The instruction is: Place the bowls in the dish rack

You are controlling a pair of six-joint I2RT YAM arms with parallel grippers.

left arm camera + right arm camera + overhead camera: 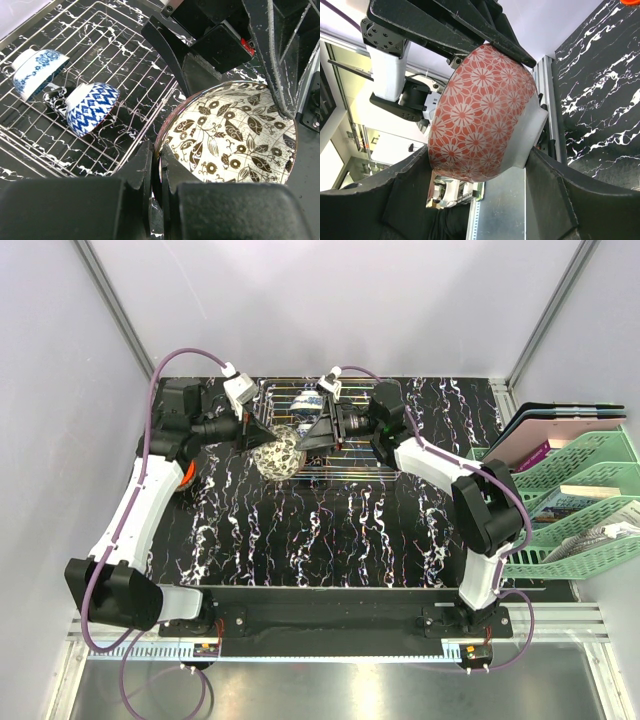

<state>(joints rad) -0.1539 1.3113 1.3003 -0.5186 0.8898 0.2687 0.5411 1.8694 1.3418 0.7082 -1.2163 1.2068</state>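
The bowl [280, 453], red flower pattern outside [480, 115] and brown leaf pattern inside [230, 135], hangs tilted at the front left corner of the wire dish rack [340, 466]. My left gripper [262, 432] is shut on its rim [156, 150]. My right gripper [305, 435] spans the same bowl from rim to foot [480, 150], with both fingers touching it. Two blue-and-white bowls lie on their sides in the rack [115, 45]: one [37, 70] at the far left, one [92, 107] nearer the held bowl. Both of them show in the top view [312, 400].
Green stacked plastic trays [580, 500] with papers and folders stand at the right edge. An orange object [187, 472] shows beside the left arm. The rack rests on a black marbled mat [330, 530]. White walls enclose the back and sides.
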